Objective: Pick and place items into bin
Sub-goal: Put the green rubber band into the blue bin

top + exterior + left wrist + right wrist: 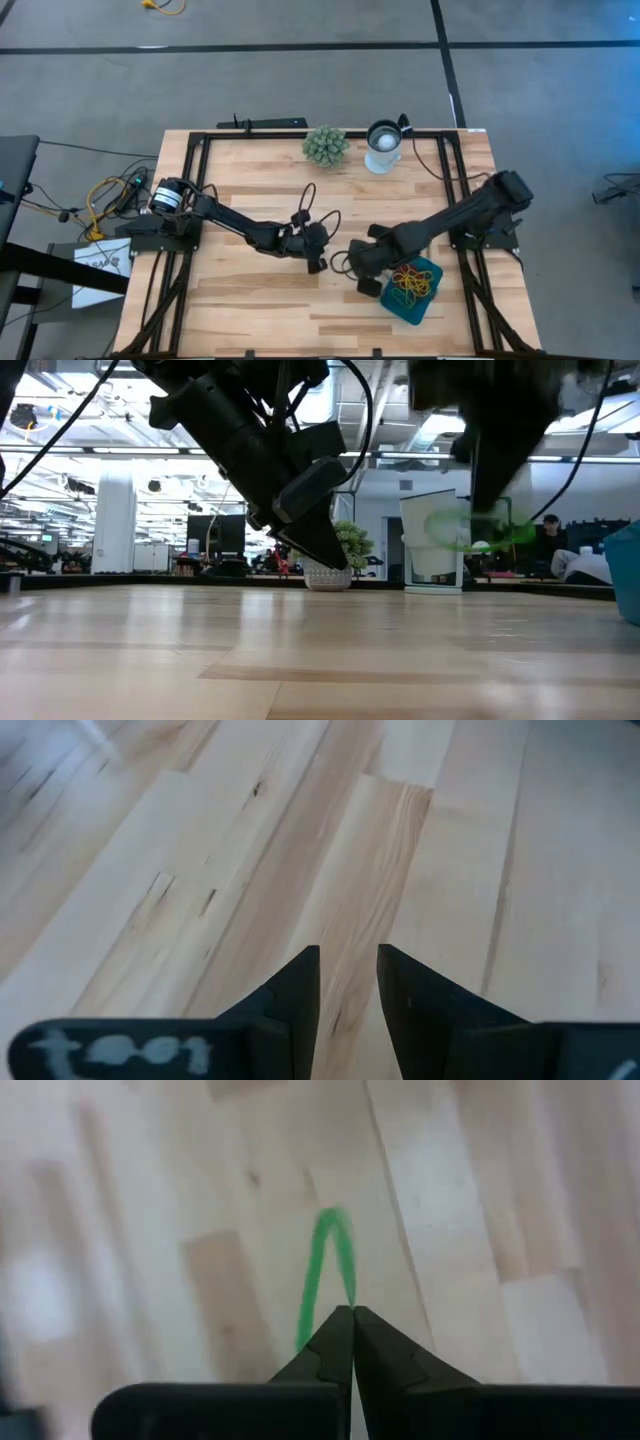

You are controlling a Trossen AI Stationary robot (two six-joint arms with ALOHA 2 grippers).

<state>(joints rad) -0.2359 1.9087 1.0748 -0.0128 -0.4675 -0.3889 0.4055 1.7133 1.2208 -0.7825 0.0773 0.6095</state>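
Note:
My right gripper [352, 1315] is shut on a thin green rubber-band loop [322, 1270]. It stands above the wood just left of the teal bin [405, 315]. In the low view the green band [470, 530] shows blurred, above the table top. Several coloured bands [408, 282] lie in a heap inside the bin. My left gripper [348, 960] stands open near the table's middle [318, 262]. It slants down at bare wood with nothing between its fingers. My right gripper pinches one end of the green loop [345, 1298] between its two fingertips. The fingers come from above, pointing steeply down. The rest of the loop hangs slack below the fingers, clear of the table.
A spiky green plant ball [325, 145] and a round white-and-metal cup [383, 145] stand at the table's far edge. Black cables [330, 225] loop over the wood between the two arms. The bin's wall [628, 575] shows at the low view's right edge.

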